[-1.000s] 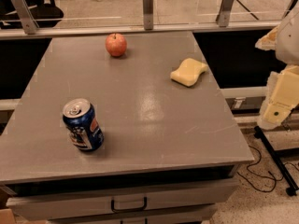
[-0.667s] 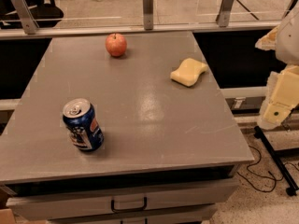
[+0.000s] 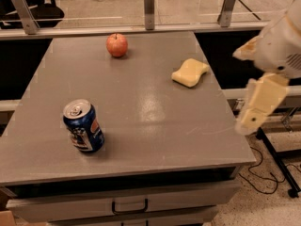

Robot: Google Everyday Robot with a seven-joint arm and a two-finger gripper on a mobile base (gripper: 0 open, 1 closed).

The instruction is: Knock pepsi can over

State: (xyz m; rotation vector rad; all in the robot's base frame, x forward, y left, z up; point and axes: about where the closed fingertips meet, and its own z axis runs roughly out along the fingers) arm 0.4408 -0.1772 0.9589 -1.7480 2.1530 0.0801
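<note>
Comparing against the previous second, we found only the claw moved: pepsi can stood upright at the counter's 8 o'clock, claw hung beyond the 3 o'clock edge, well apart. Claw opening: fully open. Approach judged begun.

No legible text — anywhere

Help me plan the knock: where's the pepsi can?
In the camera view the pepsi can stands upright near the table's front-left corner, far from the apple; the gripper hangs beyond its right edge.
</note>
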